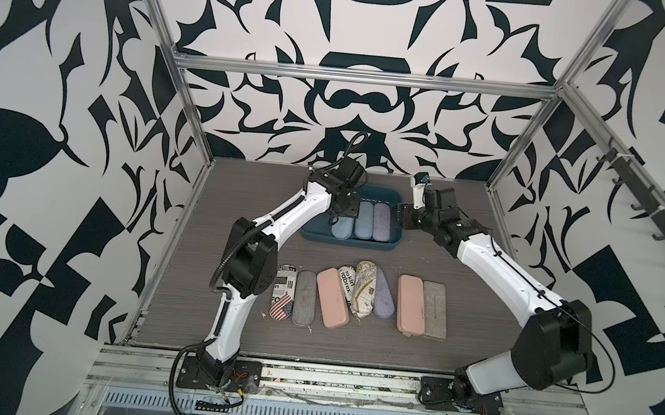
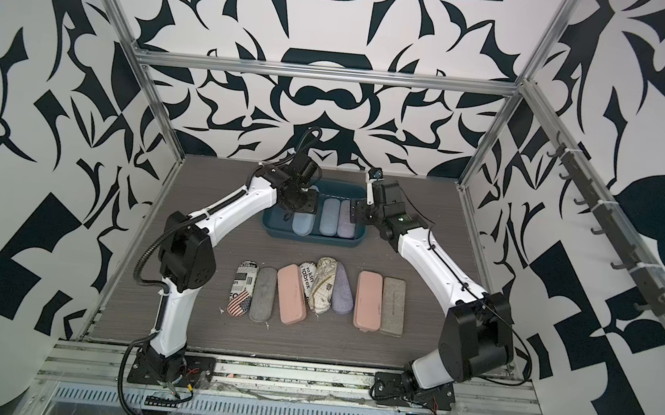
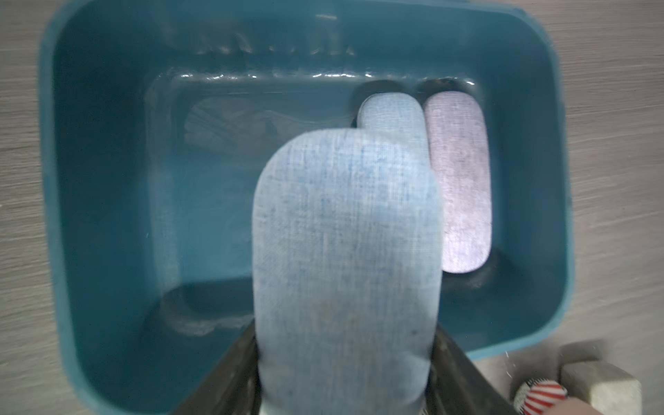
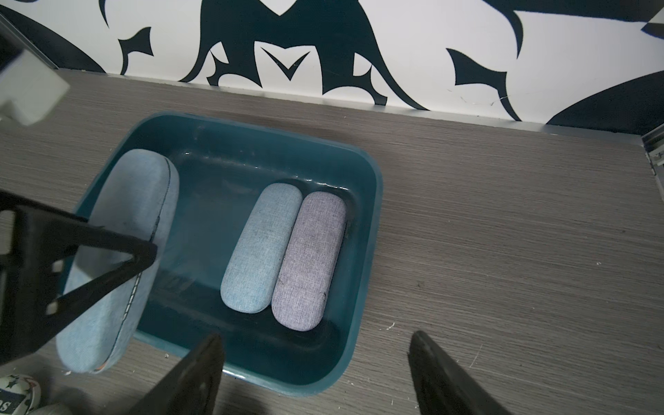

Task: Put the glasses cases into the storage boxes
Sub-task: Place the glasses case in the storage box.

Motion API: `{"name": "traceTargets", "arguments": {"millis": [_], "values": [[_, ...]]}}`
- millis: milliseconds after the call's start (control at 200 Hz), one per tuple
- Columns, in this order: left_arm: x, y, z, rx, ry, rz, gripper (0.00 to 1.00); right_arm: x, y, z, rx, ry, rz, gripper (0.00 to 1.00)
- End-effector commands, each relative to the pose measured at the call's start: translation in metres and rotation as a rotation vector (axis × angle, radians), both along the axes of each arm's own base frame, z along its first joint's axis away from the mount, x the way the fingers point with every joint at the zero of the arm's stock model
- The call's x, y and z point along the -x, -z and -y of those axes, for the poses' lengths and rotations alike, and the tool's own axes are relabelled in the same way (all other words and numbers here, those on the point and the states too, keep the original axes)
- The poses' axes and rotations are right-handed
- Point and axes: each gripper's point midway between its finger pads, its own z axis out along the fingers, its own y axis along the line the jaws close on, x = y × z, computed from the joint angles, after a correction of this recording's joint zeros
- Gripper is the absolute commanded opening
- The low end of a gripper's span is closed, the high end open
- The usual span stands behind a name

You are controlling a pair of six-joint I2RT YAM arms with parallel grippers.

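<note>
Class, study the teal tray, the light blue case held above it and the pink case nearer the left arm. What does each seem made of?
The teal tray: likely moulded plastic, glossy; bright glints along its inner floor edge.
The held light blue case: woven fabric covering, matte; crossed threads show.
The pink case: smooth, matte, no weave; plastic or faux leather, unclear.

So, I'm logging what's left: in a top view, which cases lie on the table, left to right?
Flag case → grey case → left pink case → newsprint case → map case → lavender case → right pink case → beige case

Black-and-white patterned walls [image 1: 361, 20], grey tabletop [image 1: 371, 349]
</note>
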Motion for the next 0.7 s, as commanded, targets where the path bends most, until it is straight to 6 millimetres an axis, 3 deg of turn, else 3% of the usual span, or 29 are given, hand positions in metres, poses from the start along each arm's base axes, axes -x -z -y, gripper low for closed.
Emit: {"name": "traceTargets", "arguments": {"millis": [0,310,695], "values": [[-0.021,-0.002,-0.004,0.019,-0.011,0.04,0.54,-0.001,-0.021,0.004,-0.009,0.011,0.062,0.84],[-0.045,0.026,0.011,0.031,-0.005,0.037,0.54,-0.002,-0.017,0.004,-0.003,0.013,0.055,0.84],[-0.048,0.066,0.014,0.017,-0.022,-0.022,0.54,-0.005,-0.014,0.003,-0.004,0.009,0.046,0.84]]}}
